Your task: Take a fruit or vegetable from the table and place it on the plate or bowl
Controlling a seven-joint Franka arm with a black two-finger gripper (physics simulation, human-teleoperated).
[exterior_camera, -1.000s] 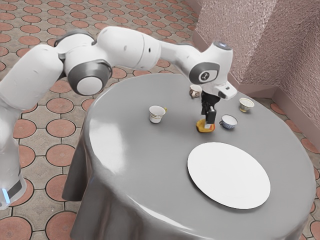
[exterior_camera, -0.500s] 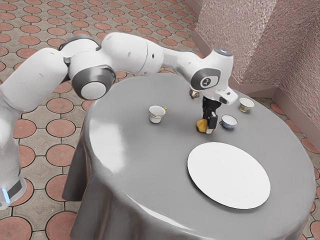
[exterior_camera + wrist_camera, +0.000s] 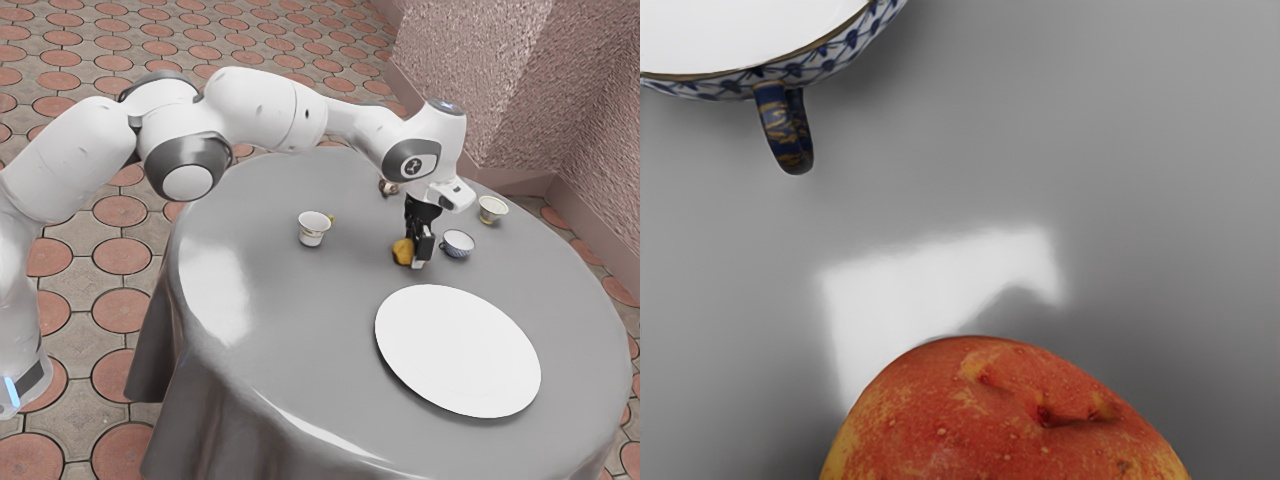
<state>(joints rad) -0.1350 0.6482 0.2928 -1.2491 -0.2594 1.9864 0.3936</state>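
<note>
Exterior view: I'm high beside the table [image 3: 300, 330], looking down.
Wrist view: close, straight down.
Shared: fruit [image 3: 403, 250], blue cup [image 3: 458, 242].

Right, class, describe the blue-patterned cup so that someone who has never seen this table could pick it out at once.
On the round grey table, find the big white plate. Just past its far edge, beside the orange-red fruit, stands a wide, low cup. Its blue pattern and dark blue handle set it apart; the cream cup behind it shows no blue.

Fruit [image 3: 402, 250] beside cup [image 3: 458, 243], near plate [image 3: 457, 350]
</note>
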